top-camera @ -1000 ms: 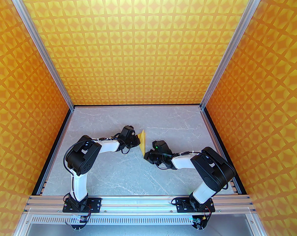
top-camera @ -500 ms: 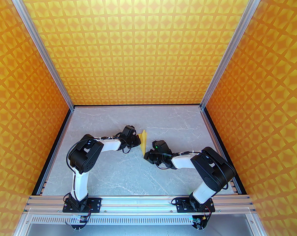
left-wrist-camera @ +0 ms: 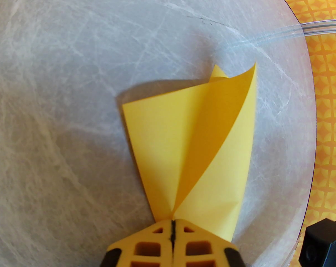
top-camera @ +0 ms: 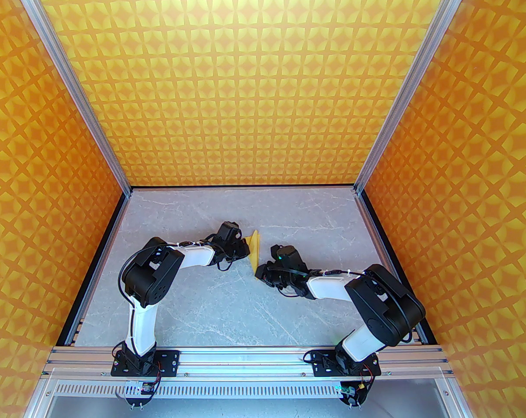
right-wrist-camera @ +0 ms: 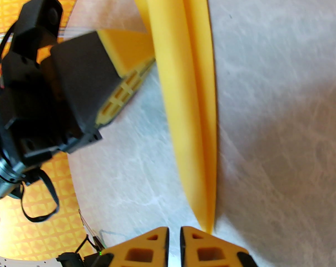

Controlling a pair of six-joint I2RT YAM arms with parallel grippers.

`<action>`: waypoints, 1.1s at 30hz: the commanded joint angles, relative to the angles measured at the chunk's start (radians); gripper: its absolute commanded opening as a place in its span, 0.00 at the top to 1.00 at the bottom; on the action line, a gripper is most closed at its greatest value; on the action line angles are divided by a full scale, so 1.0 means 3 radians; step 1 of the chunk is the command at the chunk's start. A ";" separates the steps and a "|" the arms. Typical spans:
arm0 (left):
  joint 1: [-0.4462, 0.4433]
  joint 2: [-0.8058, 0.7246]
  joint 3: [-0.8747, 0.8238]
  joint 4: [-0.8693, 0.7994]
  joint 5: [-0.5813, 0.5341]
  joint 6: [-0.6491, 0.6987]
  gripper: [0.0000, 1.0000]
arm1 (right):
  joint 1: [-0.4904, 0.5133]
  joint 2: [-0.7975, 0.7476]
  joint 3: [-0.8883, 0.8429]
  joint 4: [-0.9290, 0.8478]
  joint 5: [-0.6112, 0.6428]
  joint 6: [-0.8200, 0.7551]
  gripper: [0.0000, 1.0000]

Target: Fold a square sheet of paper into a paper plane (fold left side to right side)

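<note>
Top view: the part-folded paper plane [top-camera: 255, 251] sits near the middle of the table [top-camera: 202, 303], running from 12 to 6 o'clock. The left gripper [top-camera: 244, 251], at its 9 o'clock, is clenched on a raised flap. The right gripper [top-camera: 260, 273], at the plane's 6 o'clock tip, is barely parted and grasps nothing.

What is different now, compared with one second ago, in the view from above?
The right arm swung its elbow outward, to the right and toward the near side. The left arm shifted its elbow slightly right. The left gripper stayed shut on the folded paper, the right gripper stayed by the paper's near tip, and the paper kept its place.
</note>
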 commanded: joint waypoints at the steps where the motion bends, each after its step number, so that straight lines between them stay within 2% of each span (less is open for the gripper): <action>1: 0.0005 0.0120 0.0011 -0.0191 -0.0058 0.0047 1.00 | -0.0045 0.0062 -0.0095 0.0274 -0.0069 0.0149 0.86; 15: -0.0006 0.0120 0.0008 -0.0171 -0.0058 0.0036 1.00 | -0.0102 0.0386 -0.0210 0.0889 -0.0225 0.0428 0.87; 22: -0.0011 0.0130 0.0010 -0.0163 -0.0053 0.0027 1.00 | -0.0107 0.0540 -0.0209 0.0924 -0.0223 0.0464 0.88; 26: -0.0016 0.0135 0.0015 -0.0170 -0.0053 0.0020 1.00 | -0.0106 0.0539 -0.0162 0.0627 -0.0165 0.0405 0.91; 33: -0.0018 0.0156 0.0044 -0.0189 -0.0053 0.0028 1.00 | -0.0102 0.0392 0.0153 -0.0679 0.0161 -0.0021 0.94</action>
